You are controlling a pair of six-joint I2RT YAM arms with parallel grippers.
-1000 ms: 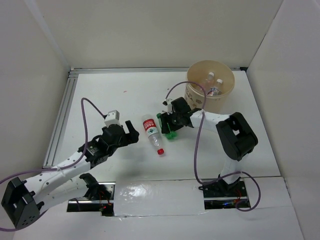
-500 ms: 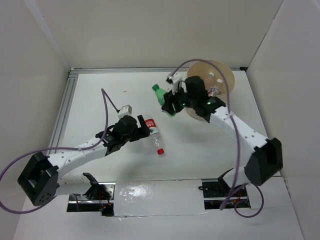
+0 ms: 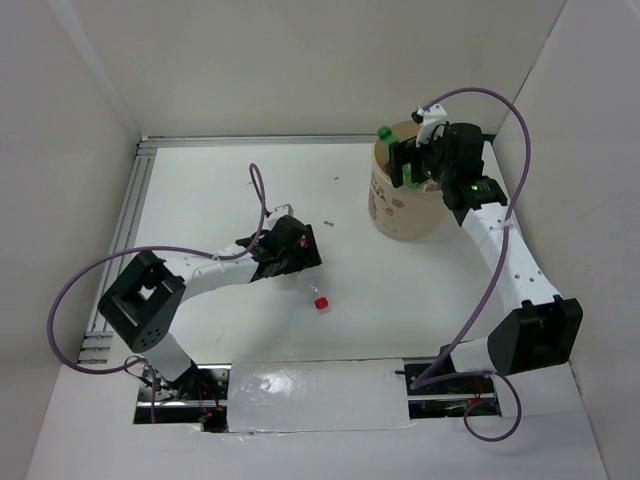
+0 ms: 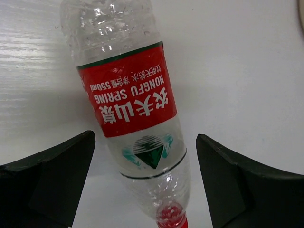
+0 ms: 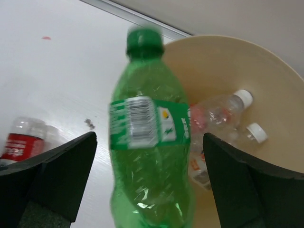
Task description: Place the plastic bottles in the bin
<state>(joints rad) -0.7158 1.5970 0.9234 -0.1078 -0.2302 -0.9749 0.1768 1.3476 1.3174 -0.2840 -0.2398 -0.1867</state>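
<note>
- Two bottles remain outside the bin: a green bottle point(image 5: 148, 156) at the right gripper point(image 5: 148, 137) and a red-labelled Nongfu Spring bottle point(image 4: 130, 102) lying on the counter point(image 4: 247, 71).
- The right gripper's fingers stand wide apart, with a clear gap on each side of the green bottle, so it does not look clamped. What carries the bottle's base is cut off at the bottom edge of the right wrist view.
- The green bottle sits cap away from the wrist, its body over the near-left rim of the tan bin point(image 5: 223, 66). Two clear bottles point(image 5: 218, 111) with white caps already lie inside.
- The left gripper point(image 4: 145, 137) is spread open and empty, its fingers on either side of the Nongfu Spring bottle without touching it.
- That bottle's long axis runs almost straight out from the left wrist, slightly tilted, with the red cap at the wrist end. The fingers therefore straddle it across its width, just below the label.
- The left arm is by far the nearer to this bottle, as the right arm is up at the bin, well apart from it.
- The next move probably needs only a short descent and a squeeze on the lower body. The bottle is round and thin-walled, so it may roll or slip towards the cap.
</note>
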